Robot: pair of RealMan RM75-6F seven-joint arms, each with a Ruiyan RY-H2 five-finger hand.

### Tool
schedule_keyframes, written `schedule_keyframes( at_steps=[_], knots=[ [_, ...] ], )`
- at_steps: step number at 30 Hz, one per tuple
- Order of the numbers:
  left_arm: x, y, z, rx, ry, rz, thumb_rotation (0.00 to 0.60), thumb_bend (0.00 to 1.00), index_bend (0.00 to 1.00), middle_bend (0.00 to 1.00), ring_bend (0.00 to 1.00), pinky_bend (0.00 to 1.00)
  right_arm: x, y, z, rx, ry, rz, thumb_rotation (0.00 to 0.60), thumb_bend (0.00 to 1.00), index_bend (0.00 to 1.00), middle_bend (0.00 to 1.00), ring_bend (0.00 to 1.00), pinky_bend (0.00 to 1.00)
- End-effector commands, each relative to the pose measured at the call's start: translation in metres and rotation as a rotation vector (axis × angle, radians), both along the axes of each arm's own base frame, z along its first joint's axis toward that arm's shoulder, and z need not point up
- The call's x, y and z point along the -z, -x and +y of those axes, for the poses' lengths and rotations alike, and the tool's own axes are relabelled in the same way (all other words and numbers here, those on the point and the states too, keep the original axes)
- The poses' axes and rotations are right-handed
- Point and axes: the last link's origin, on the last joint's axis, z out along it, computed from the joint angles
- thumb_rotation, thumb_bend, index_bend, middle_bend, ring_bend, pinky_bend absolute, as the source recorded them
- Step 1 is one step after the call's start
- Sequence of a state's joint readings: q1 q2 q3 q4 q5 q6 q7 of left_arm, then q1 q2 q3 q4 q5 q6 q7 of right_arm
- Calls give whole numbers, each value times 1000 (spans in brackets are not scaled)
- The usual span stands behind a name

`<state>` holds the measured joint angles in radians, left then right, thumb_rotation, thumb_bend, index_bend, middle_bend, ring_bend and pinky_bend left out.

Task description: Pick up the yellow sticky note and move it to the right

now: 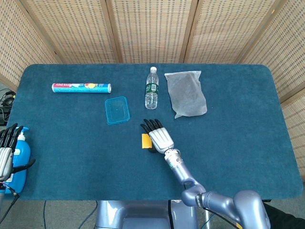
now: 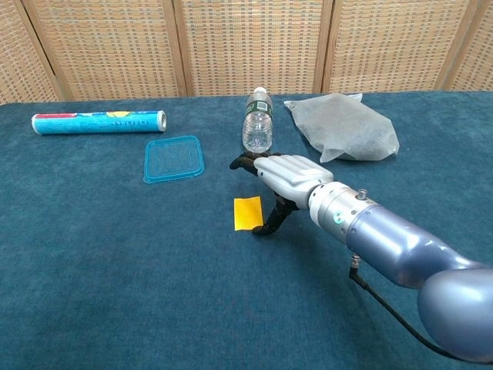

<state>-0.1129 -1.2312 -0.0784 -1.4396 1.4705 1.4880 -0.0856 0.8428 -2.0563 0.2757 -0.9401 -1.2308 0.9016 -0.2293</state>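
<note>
The yellow sticky note (image 2: pixel 248 213) lies flat on the blue table cloth, partly hidden under my right hand (image 1: pixel 156 135) in the head view, where most of it shows. In the chest view my right hand (image 2: pixel 283 179) hovers just right of the note with its fingers spread forward and the thumb pointing down to the cloth beside the note's right edge. It holds nothing. My left hand (image 1: pixel 5 151) hangs at the far left edge of the head view, fingers apart, next to a blue bottle.
A clear water bottle (image 2: pixel 257 123) lies behind the hand. A grey plastic bag (image 2: pixel 344 126) is to its right, a blue lid (image 2: pixel 174 158) and a foil roll (image 2: pixel 98 122) to the left. A blue pump bottle (image 1: pixel 20 157) stands by the left hand.
</note>
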Motion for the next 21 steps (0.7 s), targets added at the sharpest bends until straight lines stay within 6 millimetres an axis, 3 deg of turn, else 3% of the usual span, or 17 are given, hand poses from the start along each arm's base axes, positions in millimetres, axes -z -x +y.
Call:
schedule_keyframes(
  at_steps=[1, 6, 14, 21],
  knots=[
    [0, 0, 0, 0, 0, 1, 600, 166, 0, 0, 0, 29, 2, 2, -1, 6, -3, 13, 600, 323, 129, 0, 0, 0],
    [0, 0, 0, 0, 0, 0, 600, 166, 0, 0, 0, 30, 4, 0, -2, 10, 6, 9, 600, 366, 129, 0, 0, 0],
    [-1, 0, 0, 2, -3, -3, 600, 167, 0, 0, 0, 36, 1, -5, -4, -4, 39, -23, 600, 610, 145, 0, 0, 0],
    [-1, -2, -1, 11, -6, -10, 600, 168, 0, 0, 0, 36, -12, -4, -5, -20, 69, -40, 600, 638, 147, 0, 0, 0]
  ],
)
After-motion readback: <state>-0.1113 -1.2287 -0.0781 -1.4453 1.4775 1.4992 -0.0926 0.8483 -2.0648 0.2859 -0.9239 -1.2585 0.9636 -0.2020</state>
